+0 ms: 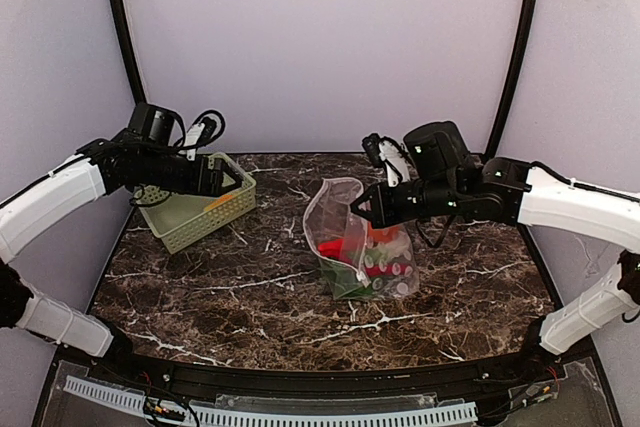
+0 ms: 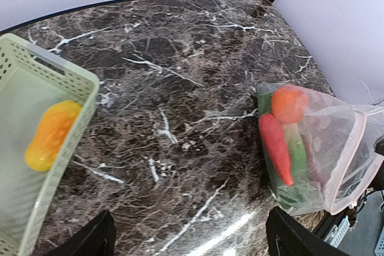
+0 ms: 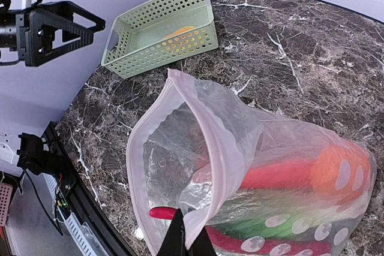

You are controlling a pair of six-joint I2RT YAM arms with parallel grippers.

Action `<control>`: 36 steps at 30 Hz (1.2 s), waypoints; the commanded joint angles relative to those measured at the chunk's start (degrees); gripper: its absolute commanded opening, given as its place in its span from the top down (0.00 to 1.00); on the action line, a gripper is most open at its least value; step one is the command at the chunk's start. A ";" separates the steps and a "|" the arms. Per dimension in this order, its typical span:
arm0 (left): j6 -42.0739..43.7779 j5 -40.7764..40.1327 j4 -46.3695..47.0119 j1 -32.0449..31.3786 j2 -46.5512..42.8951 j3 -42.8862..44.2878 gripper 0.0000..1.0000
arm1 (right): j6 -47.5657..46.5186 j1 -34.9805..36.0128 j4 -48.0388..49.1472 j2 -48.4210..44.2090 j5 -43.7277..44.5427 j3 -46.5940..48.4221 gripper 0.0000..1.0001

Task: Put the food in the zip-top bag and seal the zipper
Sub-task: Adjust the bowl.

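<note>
The clear dotted zip-top bag (image 1: pixel 352 237) lies mid-table with its mouth held open toward the left. My right gripper (image 1: pixel 360 209) is shut on the bag's upper rim (image 3: pixel 207 208), its tips pinched on the film (image 3: pixel 187 241). The pinkish zipper strip (image 3: pixel 133 166) gapes open. Inside the bag are a red chili (image 2: pixel 277 148), an orange round fruit (image 2: pixel 289 103) and green pieces (image 2: pixel 297 154). The yellow-orange piece (image 2: pixel 53 134) lies in the pale green basket (image 2: pixel 90 88). My left gripper (image 1: pixel 228 179) is open and empty above the basket's right end, with its fingers wide apart (image 2: pixel 192 241).
The basket (image 1: pixel 195 215) stands at the back left of the marble table; it also shows in the right wrist view (image 3: pixel 162 28), with the left gripper (image 3: pixel 60 28) hovering beside it. Bare marble lies between basket and bag. The table's front edge runs along the bottom.
</note>
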 commanded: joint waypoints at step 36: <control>11.78 3.62 -0.60 21.75 30.59 6.63 0.29 | 1.14 -0.29 3.99 2.04 -3.27 -0.17 1.00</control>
